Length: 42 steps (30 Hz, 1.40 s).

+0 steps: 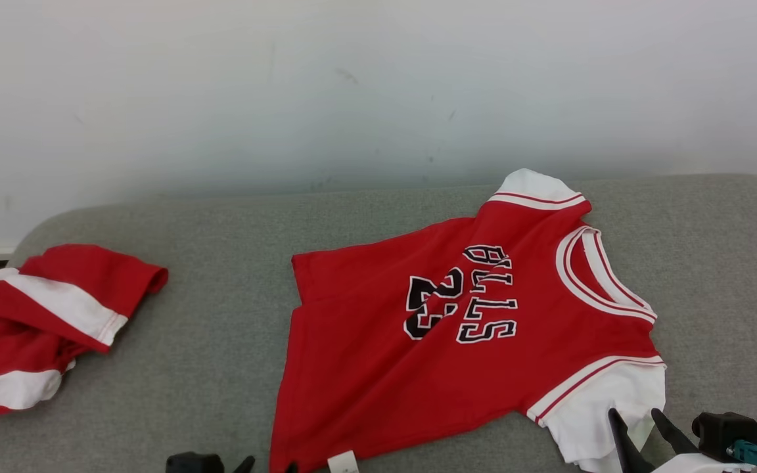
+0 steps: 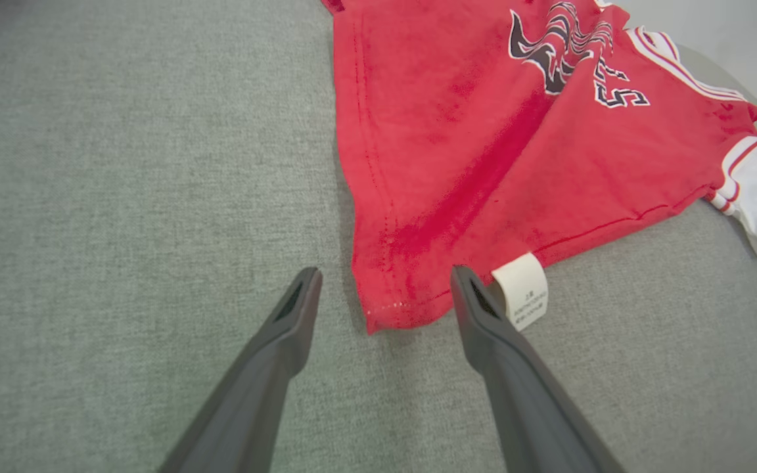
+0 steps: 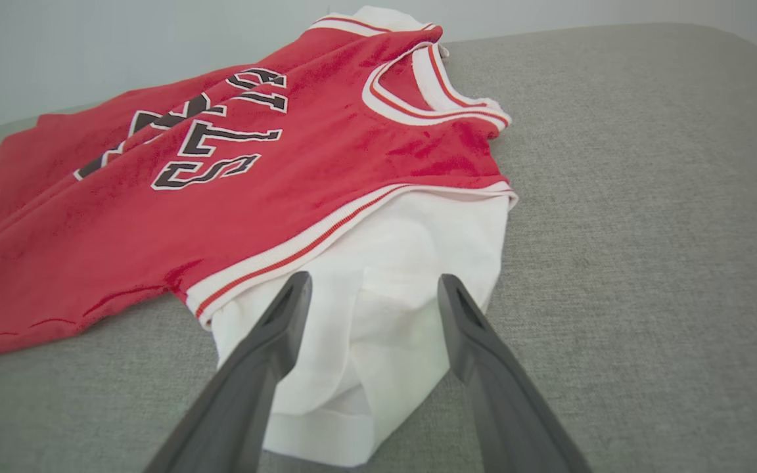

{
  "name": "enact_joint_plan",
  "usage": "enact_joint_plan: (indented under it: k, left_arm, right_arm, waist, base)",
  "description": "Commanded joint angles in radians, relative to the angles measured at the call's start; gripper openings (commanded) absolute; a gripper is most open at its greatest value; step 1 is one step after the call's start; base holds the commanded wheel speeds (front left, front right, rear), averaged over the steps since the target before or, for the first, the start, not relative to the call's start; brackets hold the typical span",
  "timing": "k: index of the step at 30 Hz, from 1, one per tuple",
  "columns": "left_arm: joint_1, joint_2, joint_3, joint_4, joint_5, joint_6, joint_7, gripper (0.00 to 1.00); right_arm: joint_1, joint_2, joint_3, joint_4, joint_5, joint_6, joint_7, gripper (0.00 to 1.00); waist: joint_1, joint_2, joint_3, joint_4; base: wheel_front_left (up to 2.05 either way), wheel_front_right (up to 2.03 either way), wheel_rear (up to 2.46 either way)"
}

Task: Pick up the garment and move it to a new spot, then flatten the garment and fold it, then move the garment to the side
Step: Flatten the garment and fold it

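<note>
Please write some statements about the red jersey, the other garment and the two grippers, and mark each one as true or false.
1. The jersey lies with its print showing. True.
2. The left gripper is shut on the hem. False: it is open, and in the left wrist view the hem corner lies between its fingers, beside the white label.
3. The right gripper is open over the white sleeve. True.
4. The second red-and-white garment lies on top of the jersey. False: it lies apart, to the jersey's left in the head view.

free: bare grey cushion point(image 1: 221, 328) between jersey point(image 1: 418, 368) and crumpled cloth point(image 1: 37, 322) | blocked: wall point(image 1: 352, 85) behind
</note>
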State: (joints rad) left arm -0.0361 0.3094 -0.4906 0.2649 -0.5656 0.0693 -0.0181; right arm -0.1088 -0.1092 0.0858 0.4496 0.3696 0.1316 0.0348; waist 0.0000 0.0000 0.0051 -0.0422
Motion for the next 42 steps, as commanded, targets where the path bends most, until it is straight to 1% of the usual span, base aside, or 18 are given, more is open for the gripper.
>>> enact_joint_plan:
  k: [1,5,13,14,15,16,18,21,22,23,24,25,31,35,39,42]
  left_arm:
    - [-0.002,0.004,-0.003,0.001,-0.010,-0.006,0.011,1.00]
    - [-0.014,-0.001,-0.021,-0.001,-0.016,-0.018,0.044,1.00]
    - [-0.035,-0.007,-0.040,0.009,-0.032,-0.038,0.078,1.00]
    - [-0.039,-0.007,-0.041,0.011,-0.033,-0.039,0.080,1.00]
    - [-0.045,-0.006,-0.042,0.012,-0.030,-0.038,0.078,1.00]
    - [-0.052,-0.006,-0.037,0.013,-0.026,-0.033,0.070,1.00]
    - [-0.059,-0.006,-0.033,0.022,-0.019,-0.025,0.064,1.00]
    - [-0.072,-0.005,-0.028,0.042,-0.019,-0.021,0.061,1.00]
    - [-0.075,-0.007,-0.029,0.047,-0.026,-0.029,0.065,0.85]
    - [-0.077,-0.011,-0.030,0.051,-0.035,-0.033,0.066,0.50]
    - [-0.078,-0.011,-0.031,0.056,-0.041,-0.038,0.070,0.29]
    - [-0.076,-0.009,-0.036,0.061,-0.042,-0.042,0.074,0.00]
    - [-0.070,-0.011,-0.041,0.071,-0.054,-0.051,0.079,0.00]
    - [-0.072,-0.003,-0.034,0.060,-0.046,-0.044,0.057,0.00]
    - [-0.075,0.005,-0.016,0.029,-0.040,-0.031,0.023,0.00]
    - [-0.083,0.013,0.003,-0.005,-0.037,-0.021,-0.006,0.00]
  right_arm:
    - [-0.019,-0.003,-0.004,0.021,-0.010,-0.002,0.005,1.00]
    - [-0.054,0.005,-0.026,0.084,-0.034,-0.002,0.010,1.00]
    - [-0.101,0.021,-0.033,0.148,-0.040,-0.002,-0.013,1.00]
    - [-0.106,0.023,-0.031,0.156,-0.039,-0.002,-0.014,0.99]
    - [-0.110,0.025,-0.028,0.164,-0.038,-0.002,-0.017,0.80]
    - [-0.116,0.027,-0.025,0.170,-0.036,-0.002,-0.019,0.50]
    - [-0.123,0.029,-0.020,0.185,-0.029,-0.002,-0.026,0.32]
    - [-0.133,0.031,-0.011,0.204,-0.023,-0.002,-0.034,0.13]
    - [-0.136,0.032,-0.008,0.211,-0.020,-0.002,-0.037,0.00]
    - [-0.137,0.032,-0.005,0.216,-0.018,-0.002,-0.037,0.00]
    - [-0.138,0.032,-0.004,0.221,-0.016,-0.002,-0.039,0.00]
    - [-0.138,0.031,-0.003,0.225,-0.015,-0.002,-0.042,0.00]
    - [-0.135,0.019,-0.017,0.230,-0.002,-0.002,-0.078,0.00]
    - [-0.119,0.011,-0.034,0.206,0.011,-0.002,-0.111,0.00]
    - [-0.102,0.003,-0.040,0.151,0.034,-0.002,-0.129,0.00]
    - [-0.088,-0.005,-0.045,0.084,0.056,-0.002,-0.131,0.00]
  waist:
    - [0.0000,0.0000,0.008,0.006]
    - [0.0000,0.0000,0.026,0.017]
    - [0.0000,0.0000,0.053,0.022]
    - [0.0000,0.0000,0.055,0.022]
    - [0.0000,0.0000,0.058,0.021]
    - [0.0000,0.0000,0.060,0.021]
    - [0.0000,0.0000,0.065,0.020]
    - [0.0000,0.0000,0.068,0.016]
    - [0.0000,0.0000,0.069,0.014]
    - [0.0000,0.0000,0.069,0.013]
    - [0.0000,0.0000,0.069,0.011]
    - [0.0000,0.0000,0.069,0.009]
    - [0.0000,0.0000,0.057,0.003]
    - [0.0000,0.0000,0.044,0.002]
    - [0.0000,0.0000,0.035,0.000]
    - [0.0000,0.0000,0.035,-0.003]
  base:
    - [0.00,0.00,0.00]
    - [0.00,0.00,0.00]
    - [0.00,0.00,0.00]
    - [0.00,0.00,0.00]
    - [0.00,0.00,0.00]
    - [0.00,0.00,0.00]
    - [0.00,0.00,0.00]
    - [0.00,0.00,0.00]
    - [0.00,0.00,0.00]
    - [0.00,0.00,0.00]
    - [0.00,0.00,0.00]
    - [0.00,0.00,0.00]
    - [0.00,0.00,0.00]
    - [0.00,0.00,0.00]
    - [0.00,0.00,0.00]
    - [0.00,0.00,0.00]
